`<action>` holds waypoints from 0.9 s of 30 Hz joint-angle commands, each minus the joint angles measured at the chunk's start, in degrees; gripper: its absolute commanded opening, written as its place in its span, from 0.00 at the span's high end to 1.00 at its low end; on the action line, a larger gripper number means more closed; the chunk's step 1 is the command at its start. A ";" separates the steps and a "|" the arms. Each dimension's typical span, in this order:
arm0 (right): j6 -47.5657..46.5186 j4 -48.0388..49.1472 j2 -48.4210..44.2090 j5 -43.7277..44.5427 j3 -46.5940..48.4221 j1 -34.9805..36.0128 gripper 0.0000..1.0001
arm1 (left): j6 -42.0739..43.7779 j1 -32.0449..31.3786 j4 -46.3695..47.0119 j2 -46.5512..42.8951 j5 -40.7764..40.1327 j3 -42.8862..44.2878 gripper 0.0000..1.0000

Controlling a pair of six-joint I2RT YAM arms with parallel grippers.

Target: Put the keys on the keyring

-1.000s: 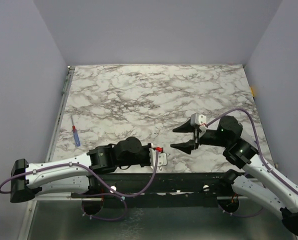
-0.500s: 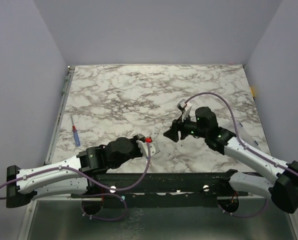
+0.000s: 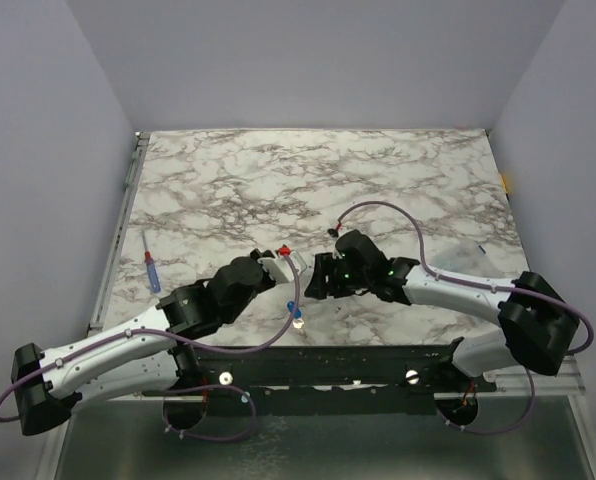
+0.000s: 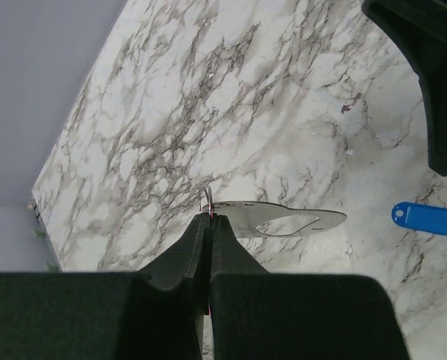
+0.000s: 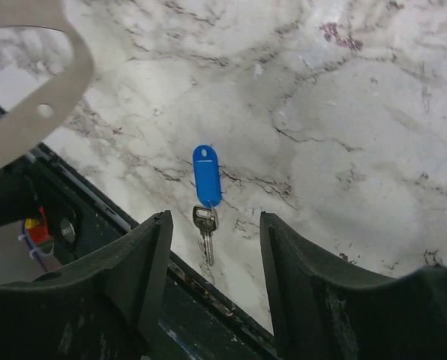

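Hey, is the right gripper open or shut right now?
Open. The right gripper has its fingers apart, gripping nothing; the key lies on the table below.

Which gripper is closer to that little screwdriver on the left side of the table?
Left. The screwdriver lies by the left edge of the table. The left gripper is well to its right, mid-table; the right gripper sits even further right.

blue-headed silvery key (image 5: 206,196), grey-veined white table (image 5: 343,112)
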 commanded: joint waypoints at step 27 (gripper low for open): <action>10.36 -14.06 20.21 3.31 13.58 8.33 0.61 | -2.98 8.23 6.94 -1.93 -3.57 -0.89 1.00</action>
